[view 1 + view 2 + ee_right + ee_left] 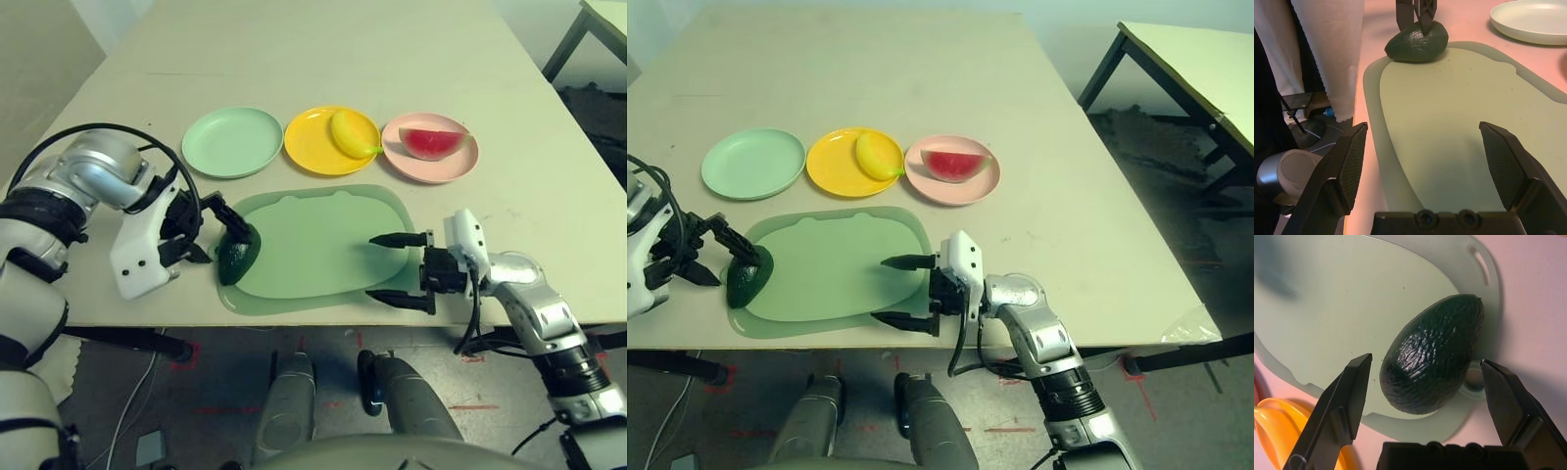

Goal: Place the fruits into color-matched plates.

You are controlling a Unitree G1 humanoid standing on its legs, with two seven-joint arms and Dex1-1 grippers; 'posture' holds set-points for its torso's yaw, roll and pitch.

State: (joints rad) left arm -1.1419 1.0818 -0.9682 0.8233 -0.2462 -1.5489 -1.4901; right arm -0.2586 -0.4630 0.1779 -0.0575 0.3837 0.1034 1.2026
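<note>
Beige tabletop carries a row of three plates, mint green plate, yellow plate, pale pink plate, with a large green mat lying nearer the front edge.

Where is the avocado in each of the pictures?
Left eye view: avocado on the green mat's left edge, under the left gripper.
Right eye view: avocado, mat's left edge.
Left wrist view: avocado between the open fingers.
Right wrist view: avocado beyond the mat.
Shared landmark: the green mat.
</note>
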